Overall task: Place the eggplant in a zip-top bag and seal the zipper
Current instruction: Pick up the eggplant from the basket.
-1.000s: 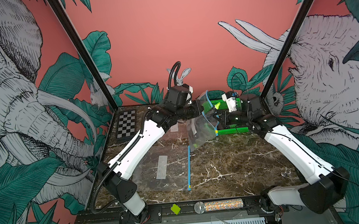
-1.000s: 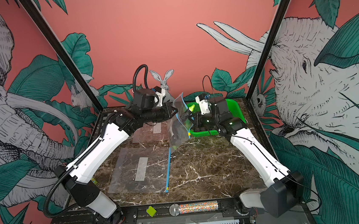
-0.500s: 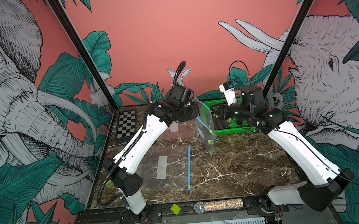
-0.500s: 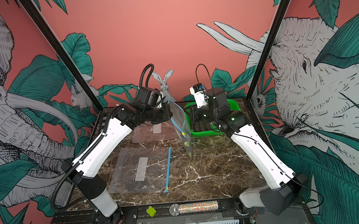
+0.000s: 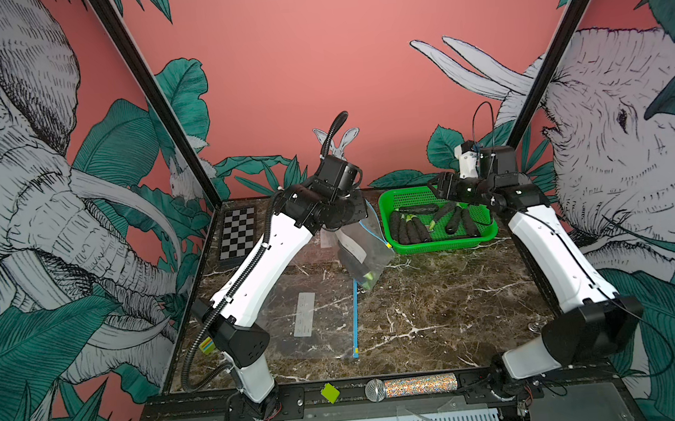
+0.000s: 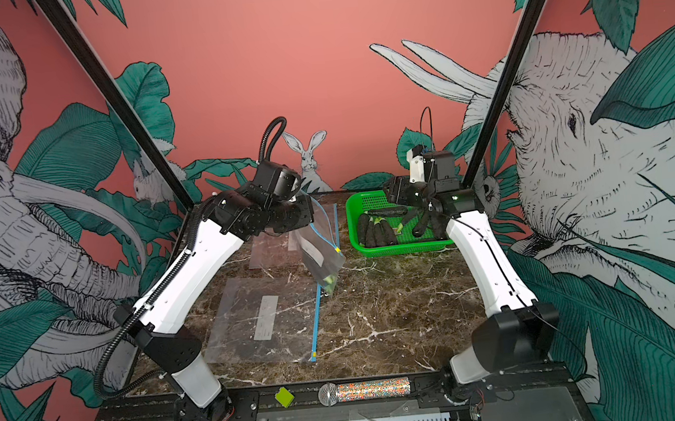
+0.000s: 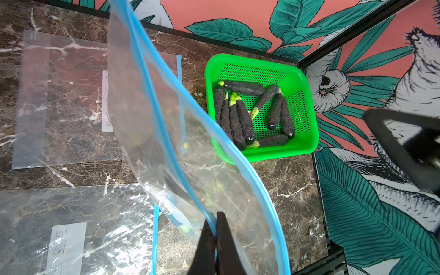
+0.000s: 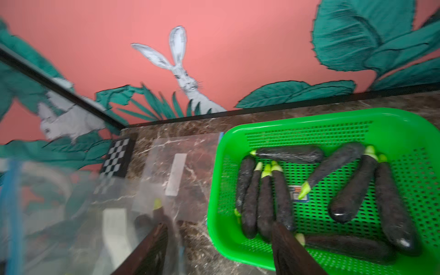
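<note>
A clear zip-top bag (image 5: 366, 244) (image 6: 322, 251) with a blue zipper hangs above the table. My left gripper (image 5: 358, 206) (image 7: 216, 228) is shut on one side of its zipper edge, and the mouth (image 7: 190, 154) gapes. A dark eggplant (image 5: 356, 265) (image 6: 325, 269) with a green tip lies low inside the bag. My right gripper (image 5: 436, 186) (image 8: 219, 238) stands open and empty above the near-left rim of the green basket (image 5: 443, 246) (image 8: 214, 214), apart from the bag.
The basket (image 7: 309, 133) holds several more eggplants (image 8: 264, 202) at the back right. Two empty bags lie flat: one (image 5: 307, 318) near the front left, one (image 6: 272, 246) behind it. A checkerboard (image 5: 237, 232) sits at the back left.
My right gripper opened and drew back from the bag's mouth to over the basket. The bag, with the eggplant in it, swung down and now hangs from my left gripper.
</note>
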`<action>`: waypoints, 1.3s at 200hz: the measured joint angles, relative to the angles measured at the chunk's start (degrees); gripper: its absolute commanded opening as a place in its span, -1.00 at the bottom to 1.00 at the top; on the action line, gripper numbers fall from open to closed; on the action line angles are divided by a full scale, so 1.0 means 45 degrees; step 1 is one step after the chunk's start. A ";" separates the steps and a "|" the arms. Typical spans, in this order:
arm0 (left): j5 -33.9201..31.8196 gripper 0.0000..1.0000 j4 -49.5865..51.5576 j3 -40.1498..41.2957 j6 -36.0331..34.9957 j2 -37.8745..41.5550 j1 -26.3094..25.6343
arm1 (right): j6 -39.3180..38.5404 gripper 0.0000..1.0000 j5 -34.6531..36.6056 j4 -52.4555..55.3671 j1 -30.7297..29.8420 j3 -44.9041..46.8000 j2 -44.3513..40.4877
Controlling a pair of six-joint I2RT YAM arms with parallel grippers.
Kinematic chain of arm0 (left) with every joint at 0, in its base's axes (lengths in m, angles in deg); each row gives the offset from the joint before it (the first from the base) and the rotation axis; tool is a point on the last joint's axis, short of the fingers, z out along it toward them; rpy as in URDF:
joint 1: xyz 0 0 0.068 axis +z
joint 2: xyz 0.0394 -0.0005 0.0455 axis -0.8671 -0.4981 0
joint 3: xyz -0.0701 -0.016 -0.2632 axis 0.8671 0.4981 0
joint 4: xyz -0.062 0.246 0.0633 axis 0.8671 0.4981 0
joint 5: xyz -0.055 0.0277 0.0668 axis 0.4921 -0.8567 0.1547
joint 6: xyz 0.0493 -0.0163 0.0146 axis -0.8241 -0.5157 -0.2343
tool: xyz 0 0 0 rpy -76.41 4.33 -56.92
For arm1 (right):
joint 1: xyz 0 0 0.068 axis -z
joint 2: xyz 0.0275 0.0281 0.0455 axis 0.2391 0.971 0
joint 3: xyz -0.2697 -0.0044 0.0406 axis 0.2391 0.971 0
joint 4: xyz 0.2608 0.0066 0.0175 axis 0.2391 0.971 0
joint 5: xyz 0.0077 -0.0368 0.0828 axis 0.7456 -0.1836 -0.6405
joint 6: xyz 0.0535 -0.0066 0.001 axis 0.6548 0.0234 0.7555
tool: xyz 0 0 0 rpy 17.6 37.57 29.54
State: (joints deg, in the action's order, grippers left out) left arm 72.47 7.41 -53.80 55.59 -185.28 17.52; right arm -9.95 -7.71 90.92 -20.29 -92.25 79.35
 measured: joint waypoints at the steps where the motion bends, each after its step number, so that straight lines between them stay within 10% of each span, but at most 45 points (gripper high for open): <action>1: 0.0000 -1.00 0.0000 0.0000 0.0000 0.0000 0.0000 | -0.0005 0.45 0.0010 0.0005 0.0024 -0.0015 0.0044; 85: 0.0214 -1.00 -0.0029 0.0000 0.0010 0.0000 0.0000 | 0.1083 0.47 0.2113 0.1073 0.1608 -0.2327 0.6198; 260: 0.0646 -1.00 -0.0393 0.0000 0.0078 -0.0500 0.0000 | 0.0957 0.05 0.3449 0.1710 0.1923 -0.4415 1.0166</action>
State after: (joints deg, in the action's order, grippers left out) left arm 75.38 5.64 -53.80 55.94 -187.54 17.52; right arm -5.65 7.81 98.62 -11.64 -112.12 125.10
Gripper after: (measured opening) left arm 0.047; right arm 0.530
